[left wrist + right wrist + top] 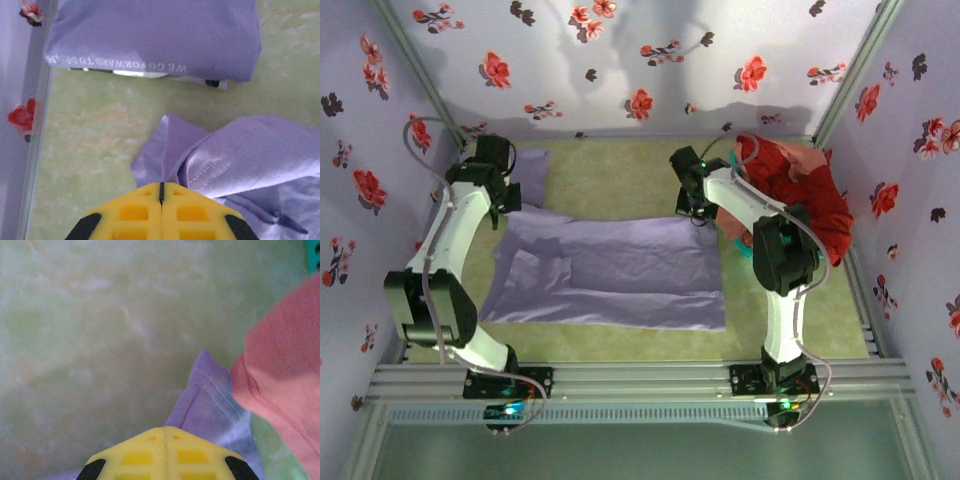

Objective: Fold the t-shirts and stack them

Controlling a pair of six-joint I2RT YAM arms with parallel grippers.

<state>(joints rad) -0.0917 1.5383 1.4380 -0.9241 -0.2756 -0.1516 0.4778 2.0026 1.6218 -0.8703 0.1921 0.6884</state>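
Lavender cloth, the spread t-shirt (pixel 610 270), is the biggest thing before me, lying flat with its long axis running left to right. From where I hold it, all its cloth lies nearward, so I judge the coming fold draws its far edge back over itself. To its right, a heap of red and pink t-shirts (pixel 800 190) slumps in the teal basket (pixel 745 250); I count at least two there and cannot be surer. Beyond its far-left corner sits one folded t-shirt (pixel 150 35), lavender with white lettering. My left gripper (pixel 161 186) is clamped on its far-left corner and my right gripper (pixel 165 429) is pinched on its far-right corner. Each arm is nearest its own corner.
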